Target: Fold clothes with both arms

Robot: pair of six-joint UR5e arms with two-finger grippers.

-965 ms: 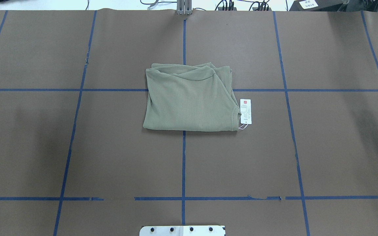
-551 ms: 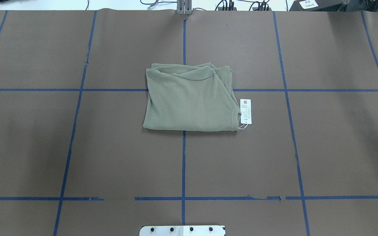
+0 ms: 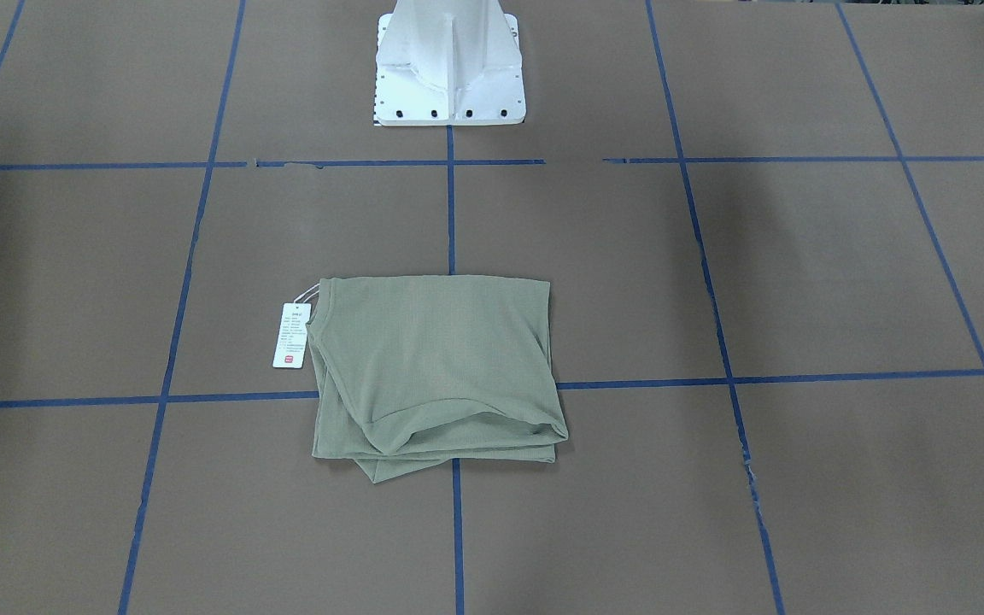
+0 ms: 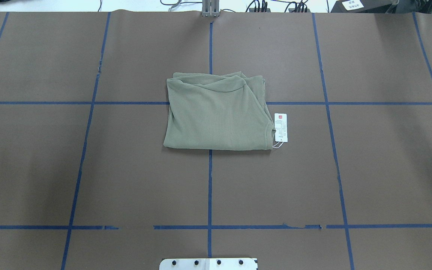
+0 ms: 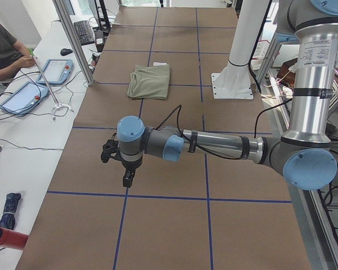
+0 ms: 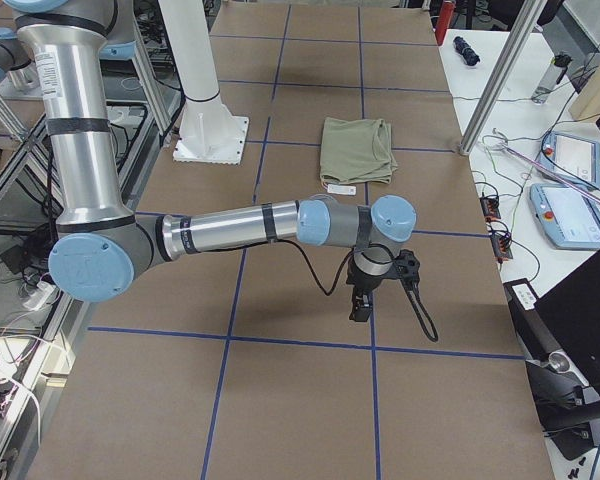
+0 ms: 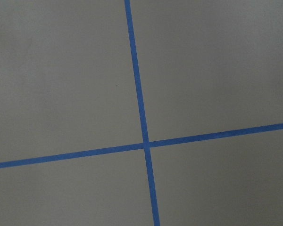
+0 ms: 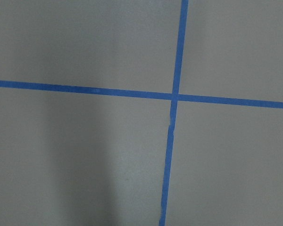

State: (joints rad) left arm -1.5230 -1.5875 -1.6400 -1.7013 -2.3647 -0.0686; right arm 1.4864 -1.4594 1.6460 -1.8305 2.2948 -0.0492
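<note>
The sage-green shirt (image 4: 216, 114) lies folded into a compact rectangle at the middle of the brown table, and also shows in the front view (image 3: 432, 367). Its white hang tag (image 4: 281, 127) with a red mark lies on the table at its right edge. Both arms are out of the overhead and front views. My left gripper (image 5: 127, 179) hangs over the table's left end, far from the shirt (image 5: 149, 80). My right gripper (image 6: 359, 308) hangs over the right end, far from the shirt (image 6: 357, 148). I cannot tell if either is open. Both wrist views show only table and blue tape.
Blue tape lines (image 4: 210, 187) divide the brown table cover into squares. The white pedestal base (image 3: 449, 68) stands at the robot's edge. Beside the table's far side stand metal posts (image 5: 73, 39), tablets (image 5: 53, 70) and a seated person (image 5: 3, 48).
A black part of the right arm at the overhead view's right edge a second ago is out of view. The shirt and tag have not moved.
</note>
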